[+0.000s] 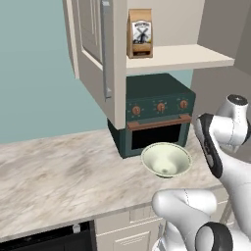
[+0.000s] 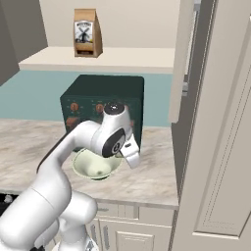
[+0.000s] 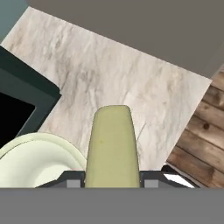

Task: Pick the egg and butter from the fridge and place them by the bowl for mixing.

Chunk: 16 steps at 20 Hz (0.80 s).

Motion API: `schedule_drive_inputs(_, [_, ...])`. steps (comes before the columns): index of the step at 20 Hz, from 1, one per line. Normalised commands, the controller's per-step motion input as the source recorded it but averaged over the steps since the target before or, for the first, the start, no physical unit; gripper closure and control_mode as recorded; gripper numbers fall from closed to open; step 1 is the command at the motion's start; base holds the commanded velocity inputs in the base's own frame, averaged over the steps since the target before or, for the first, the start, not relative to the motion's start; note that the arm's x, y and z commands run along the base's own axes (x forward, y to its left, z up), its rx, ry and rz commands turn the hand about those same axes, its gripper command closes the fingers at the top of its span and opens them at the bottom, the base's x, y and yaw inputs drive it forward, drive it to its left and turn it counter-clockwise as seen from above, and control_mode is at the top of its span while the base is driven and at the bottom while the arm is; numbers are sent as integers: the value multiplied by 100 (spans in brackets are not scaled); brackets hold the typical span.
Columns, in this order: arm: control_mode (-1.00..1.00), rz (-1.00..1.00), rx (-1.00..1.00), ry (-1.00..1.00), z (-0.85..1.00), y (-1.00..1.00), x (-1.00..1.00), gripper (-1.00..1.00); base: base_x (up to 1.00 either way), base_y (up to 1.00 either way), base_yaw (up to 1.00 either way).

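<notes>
Hand view: the gripper [image 3: 113, 181] is clamped on a pale yellow stick of butter [image 3: 112, 144], held above the marble counter [image 3: 131, 87] just beside the bowl [image 3: 35, 159] — the bowl sits in front of the dark green toaster oven [image 1: 157, 110].

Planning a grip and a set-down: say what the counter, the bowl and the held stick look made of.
Counter: marble-like stone, pale with grey veining, matte.
Bowl: likely glazed ceramic; smooth, plain cream-green.
Stick in the shut gripper: pale yellow, rounded, matte, probably butter.
</notes>
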Motion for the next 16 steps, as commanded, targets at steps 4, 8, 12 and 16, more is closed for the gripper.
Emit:
schedule_drive_inputs(4, [-100, -7, 0, 2, -28, 1, 48, 100, 0, 0, 0])
schedule_drive_inputs(8, [-100, 0, 0, 5, -29, -20, 43, 100, 0, 0, 0])
schedule_drive_inputs(12, [-100, 0, 0, 3, -30, -15, 34, 100, 0, 0, 0])
schedule_drive_inputs(16, [-100, 0, 1, 3, -22, -22, 25, 100, 0, 0, 0])
